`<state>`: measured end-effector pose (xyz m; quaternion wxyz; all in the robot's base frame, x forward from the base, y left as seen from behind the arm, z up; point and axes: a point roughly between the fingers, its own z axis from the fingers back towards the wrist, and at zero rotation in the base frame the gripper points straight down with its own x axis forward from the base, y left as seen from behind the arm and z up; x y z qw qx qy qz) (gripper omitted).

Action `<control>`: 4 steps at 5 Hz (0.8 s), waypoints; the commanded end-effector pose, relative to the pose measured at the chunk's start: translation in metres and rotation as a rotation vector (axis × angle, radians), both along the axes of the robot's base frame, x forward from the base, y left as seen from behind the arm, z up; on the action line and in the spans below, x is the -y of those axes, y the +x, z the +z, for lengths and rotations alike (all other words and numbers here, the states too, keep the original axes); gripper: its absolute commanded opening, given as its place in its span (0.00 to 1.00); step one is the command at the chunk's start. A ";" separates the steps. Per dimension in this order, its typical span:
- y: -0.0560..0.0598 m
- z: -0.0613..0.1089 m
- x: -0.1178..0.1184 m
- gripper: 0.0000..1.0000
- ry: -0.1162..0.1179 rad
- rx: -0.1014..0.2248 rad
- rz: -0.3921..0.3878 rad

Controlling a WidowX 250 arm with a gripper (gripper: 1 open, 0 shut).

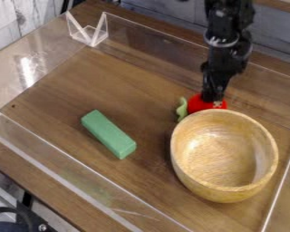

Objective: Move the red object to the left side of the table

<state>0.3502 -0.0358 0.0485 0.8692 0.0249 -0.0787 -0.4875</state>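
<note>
Red object (206,104) observed directly below the end effector (212,98), at its tips, beside the bowl (224,156), toward the worktop's (105,82) right edge. Whether the jaws stand apart or clamped cannot be determined.

Upper left corner: slatted grey-white surface, vertical grooves
Far edge: pale grey panelling behind a clear low rim
Lower left: more grey slatted surface beyond the rim, dark coiled cable (24,216) at the corner
Light: soft and even, faint sheen on the clear rim (62,170)
</note>
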 end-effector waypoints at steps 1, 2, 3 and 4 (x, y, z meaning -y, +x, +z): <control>0.001 0.021 -0.005 0.00 -0.003 0.055 0.028; 0.001 0.036 -0.003 0.00 -0.011 0.048 0.000; 0.000 0.047 -0.001 0.00 -0.018 0.042 -0.032; 0.003 0.039 0.002 1.00 -0.028 0.037 -0.078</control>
